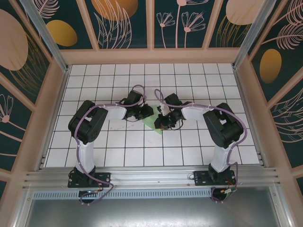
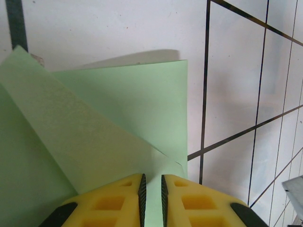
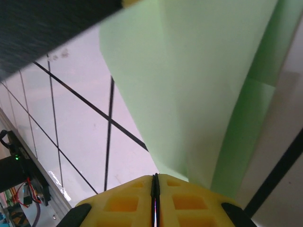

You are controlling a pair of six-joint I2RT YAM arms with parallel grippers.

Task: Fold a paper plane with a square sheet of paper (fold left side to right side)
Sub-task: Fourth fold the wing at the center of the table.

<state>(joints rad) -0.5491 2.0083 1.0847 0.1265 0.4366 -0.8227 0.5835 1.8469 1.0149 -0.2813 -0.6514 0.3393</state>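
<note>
While the paper (image 1: 152, 125) lies mid-frame on the worktop (image 1: 199, 142) in the top view, one flap (image 3: 199, 85) is lifted off it. Right claw (image 3: 155, 176) slightly open, at that flap's lower edge. Left claw (image 2: 152, 178): slim gap, paper right under it; can't tell if it grips.

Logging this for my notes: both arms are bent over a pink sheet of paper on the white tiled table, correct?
Not pink: the paper is pale green, as the left wrist view shows. The rest is right.
</note>
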